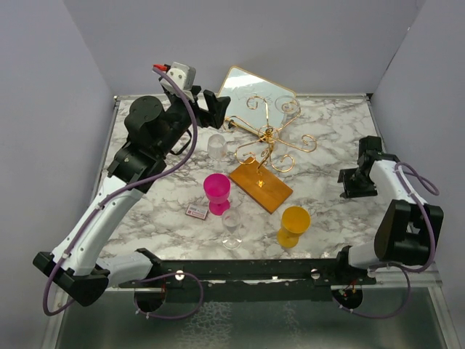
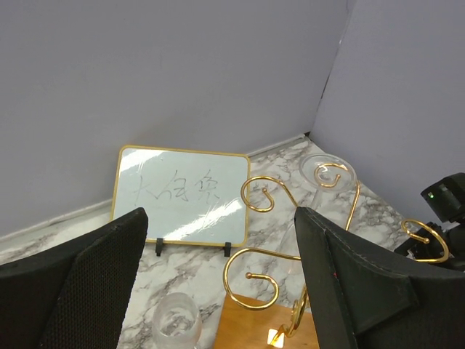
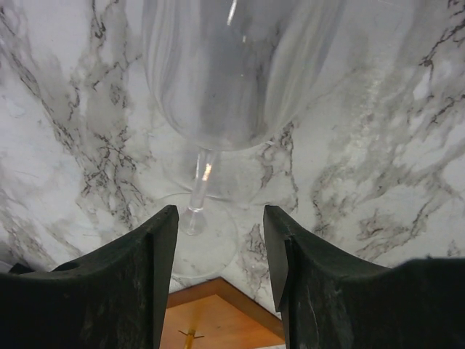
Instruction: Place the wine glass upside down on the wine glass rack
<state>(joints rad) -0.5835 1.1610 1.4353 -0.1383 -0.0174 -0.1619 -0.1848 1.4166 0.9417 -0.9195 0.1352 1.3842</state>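
Right gripper (image 3: pixel 219 214), black-fingered and parted, frames a clear, slender-stemmed wine glass (image 3: pixel 232 73).

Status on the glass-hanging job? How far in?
Done: one clear glass hung upside down on the rack. In hand: the right gripper is open, aimed at the stem of a clear glass, not pinching it. To do: grip the glass, flip it, hang it on the rack.

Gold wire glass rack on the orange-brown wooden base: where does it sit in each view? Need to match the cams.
Top external: gold wire rack at the table's centre, scrolled arms above its base.
Left wrist: rack lower centre-right, with the scrolls above and the base at the bottom edge.
Right wrist: only a corner of its wooden base, at bottom centre.
Shared landmark: white-grey marble tabletop, seen in all three.
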